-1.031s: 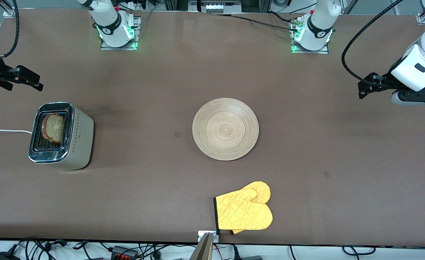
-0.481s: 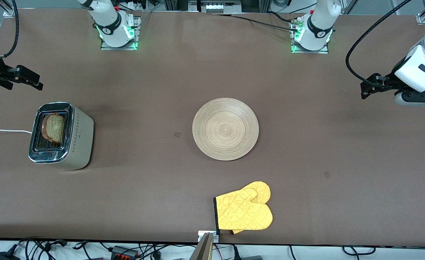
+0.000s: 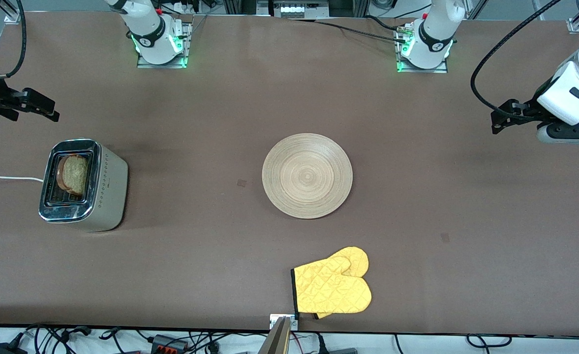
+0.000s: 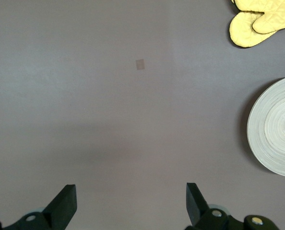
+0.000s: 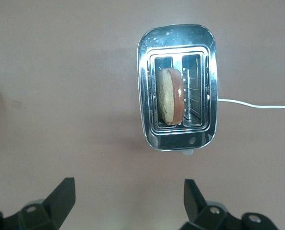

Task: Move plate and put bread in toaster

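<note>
The wooden plate point(image 3: 307, 175) lies empty at the table's middle; its edge shows in the left wrist view point(image 4: 277, 127). The silver toaster point(image 3: 83, 185) stands at the right arm's end, and the bread point(image 3: 74, 174) sits upright in one slot; the right wrist view shows the toaster point(image 5: 177, 86) and the bread point(image 5: 170, 96) too. My right gripper point(image 3: 43, 109) is open and empty, up over bare table beside the toaster; its fingers also show in the right wrist view point(image 5: 128, 199). My left gripper point(image 3: 503, 118) is open and empty, raised over the left arm's end; it also shows in the left wrist view point(image 4: 131, 201).
A yellow oven mitt point(image 3: 333, 286) lies near the table's front edge, nearer the camera than the plate; it also shows in the left wrist view point(image 4: 260, 21). The toaster's white cord point(image 3: 4, 178) runs off the table's end.
The left gripper drew slightly farther toward the left arm's end of the table a second ago, then held still. The right arm, plate, bread and toaster have not moved.
</note>
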{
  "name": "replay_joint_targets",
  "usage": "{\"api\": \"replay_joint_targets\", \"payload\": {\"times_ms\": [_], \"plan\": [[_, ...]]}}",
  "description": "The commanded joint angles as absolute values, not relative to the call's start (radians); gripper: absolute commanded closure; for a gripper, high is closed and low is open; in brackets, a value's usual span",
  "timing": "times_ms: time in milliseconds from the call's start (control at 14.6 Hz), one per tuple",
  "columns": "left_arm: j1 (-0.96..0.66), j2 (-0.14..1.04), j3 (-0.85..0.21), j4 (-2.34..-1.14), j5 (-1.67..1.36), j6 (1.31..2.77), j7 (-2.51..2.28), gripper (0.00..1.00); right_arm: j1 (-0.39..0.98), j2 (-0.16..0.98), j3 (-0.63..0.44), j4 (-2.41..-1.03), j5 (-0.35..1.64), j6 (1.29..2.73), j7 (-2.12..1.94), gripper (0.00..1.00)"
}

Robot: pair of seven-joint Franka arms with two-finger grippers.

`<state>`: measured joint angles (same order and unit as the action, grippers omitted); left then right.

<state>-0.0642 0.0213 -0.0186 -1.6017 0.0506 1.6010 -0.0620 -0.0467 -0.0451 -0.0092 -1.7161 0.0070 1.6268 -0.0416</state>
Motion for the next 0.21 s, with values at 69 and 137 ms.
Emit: {"api": "replay_joint_targets", "payload": {"times_ms": [69,137], "plan": [[-0.063,-0.002,-0.020,-1.618,0.029,1.595,-0.064,0.00,-0.055,-0.069,0.002,-1.727,-0.003,1.626,-0.035,0.00],[-0.063,-0.002,-0.020,-1.618,0.029,1.595,-0.064,0.00,-0.055,-0.069,0.002,-1.727,-0.003,1.628,-0.035,0.00]]}}
